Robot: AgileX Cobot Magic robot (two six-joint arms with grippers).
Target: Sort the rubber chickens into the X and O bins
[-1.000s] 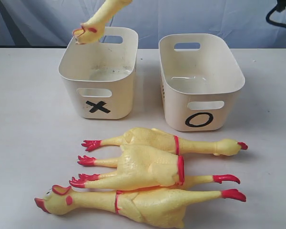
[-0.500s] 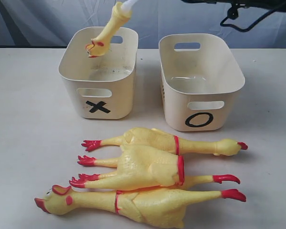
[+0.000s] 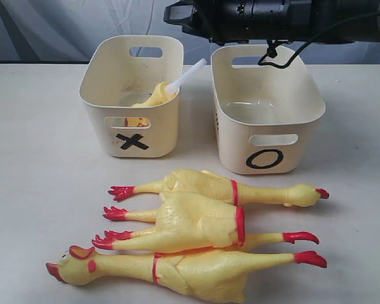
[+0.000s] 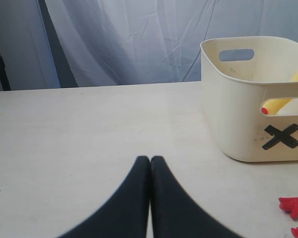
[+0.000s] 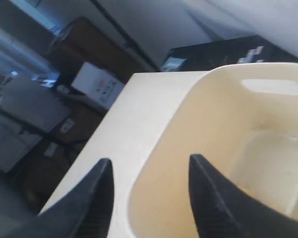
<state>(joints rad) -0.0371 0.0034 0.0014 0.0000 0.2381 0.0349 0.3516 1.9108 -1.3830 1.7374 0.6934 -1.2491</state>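
Three long yellow rubber chickens (image 3: 196, 234) lie side by side on the white table (image 3: 38, 158), long axes left to right, before the cream plastic X bin (image 3: 95, 76), which holds a fourth chicken (image 3: 153, 96). The left gripper (image 4: 150, 161), fingers together, looks nearer them; the right gripper (image 5: 149, 159), fingers apart, hangs high above that bin
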